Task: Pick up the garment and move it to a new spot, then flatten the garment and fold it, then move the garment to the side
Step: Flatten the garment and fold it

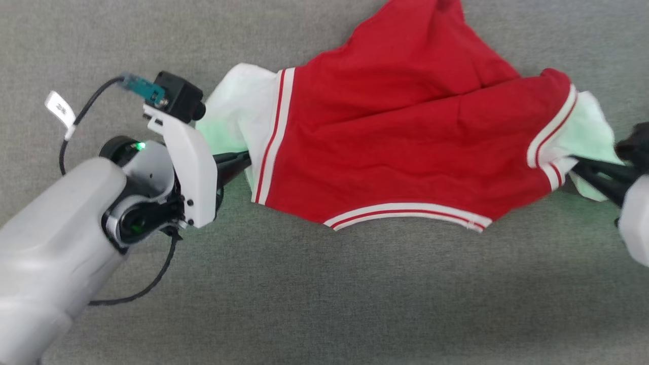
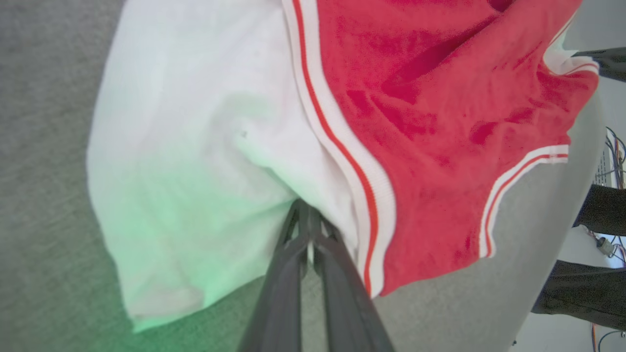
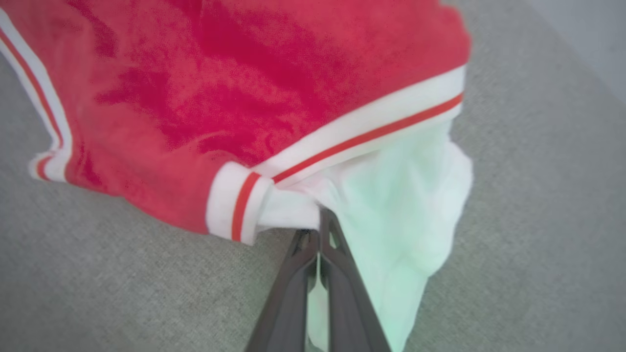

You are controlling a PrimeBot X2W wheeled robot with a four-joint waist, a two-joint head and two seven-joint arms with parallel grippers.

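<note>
The garment (image 1: pixel 405 137), a red shirt with white sleeve ends and red-striped white bands, stretches across the grey surface between both arms. My left gripper (image 1: pixel 243 161) is shut on the white left sleeve end; in the left wrist view its fingers (image 2: pixel 305 215) pinch the white cloth (image 2: pixel 195 161). My right gripper (image 1: pixel 578 167) is shut on the white right sleeve end beside the striped cuff; the right wrist view shows its fingers (image 3: pixel 320 230) closed on that cloth (image 3: pixel 401 205). The neckline band (image 1: pixel 405 210) faces me, hanging slightly lifted.
A grey fabric surface (image 1: pixel 324 304) spreads all around the shirt. A black cable (image 1: pixel 81 116) with a white tag loops from the left wrist. In the left wrist view, dark furniture legs (image 2: pixel 601 210) and wires stand beyond the surface's edge.
</note>
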